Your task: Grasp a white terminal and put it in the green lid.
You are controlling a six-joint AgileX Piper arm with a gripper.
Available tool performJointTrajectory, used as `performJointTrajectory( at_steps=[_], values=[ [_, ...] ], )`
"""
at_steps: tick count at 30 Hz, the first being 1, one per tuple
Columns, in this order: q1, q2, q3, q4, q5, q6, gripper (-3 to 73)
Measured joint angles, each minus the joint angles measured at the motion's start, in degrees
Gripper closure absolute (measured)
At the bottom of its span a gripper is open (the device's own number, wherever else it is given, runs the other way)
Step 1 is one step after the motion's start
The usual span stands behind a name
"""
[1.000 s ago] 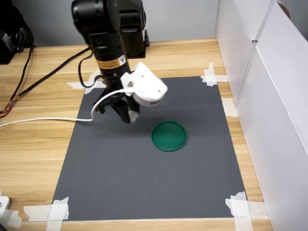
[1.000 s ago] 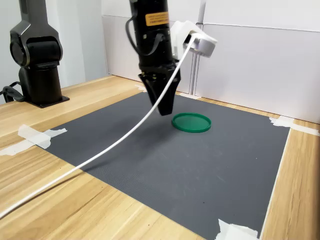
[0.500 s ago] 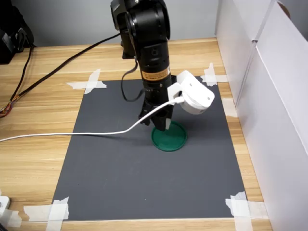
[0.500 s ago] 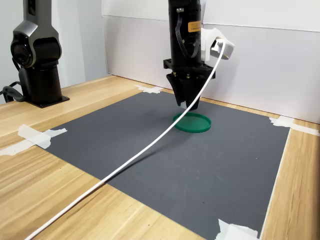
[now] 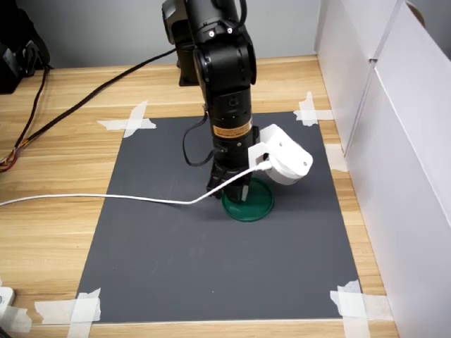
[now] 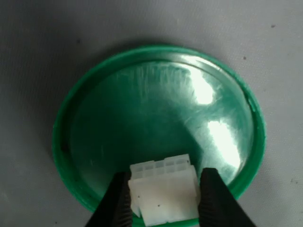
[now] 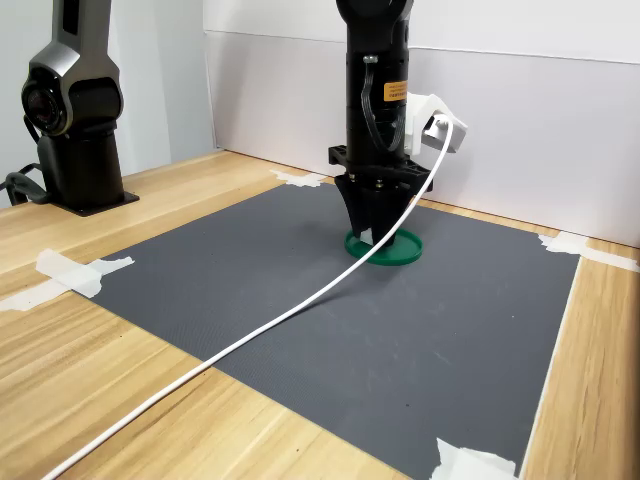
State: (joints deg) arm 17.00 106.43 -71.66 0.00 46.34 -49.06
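Presently: terminal poised over lid

Item: gripper [image 6: 163,201], pointing straight down, jaws clamped on the white terminal [image 6: 164,188]. Location: directly above the green lid [image 6: 156,127], over its inner floor close to one rim; lid sits right of centre on the grey mat [image 5: 176,260] in the first exterior view. Step, as judged: placement; release is due next. Note: the wrist view shows the terminal best; both exterior views show part of it at the fingers.
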Motion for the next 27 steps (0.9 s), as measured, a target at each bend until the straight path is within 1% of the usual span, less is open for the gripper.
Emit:
performJointTrajectory(
  at_steps=[3,7,10,13,16,19,21,23,27],
  values=[
    [0.00,0.00,-0.05,0.57,0.00,0.25,31.6],
    [0.00,0.00,-0.05,0.76,-0.29,2.08,18.5],
    [0.00,-0.34,-0.05,0.92,-0.78,2.53,11.9],
    [0.00,-1.90,-0.05,0.98,-1.98,3.57,9.8],
    [0.00,-5.37,-0.05,1.10,-3.90,5.64,9.7],
    [0.00,-10.04,-0.05,1.99,-5.67,7.36,11.7],
    [0.00,-13.44,-0.05,2.82,-6.54,8.49,15.4],
    [0.00,-16.49,-0.05,3.56,-7.32,9.65,20.9],
    [0.00,-22.32,-0.05,4.57,-8.78,12.88,39.0]
  ],
)
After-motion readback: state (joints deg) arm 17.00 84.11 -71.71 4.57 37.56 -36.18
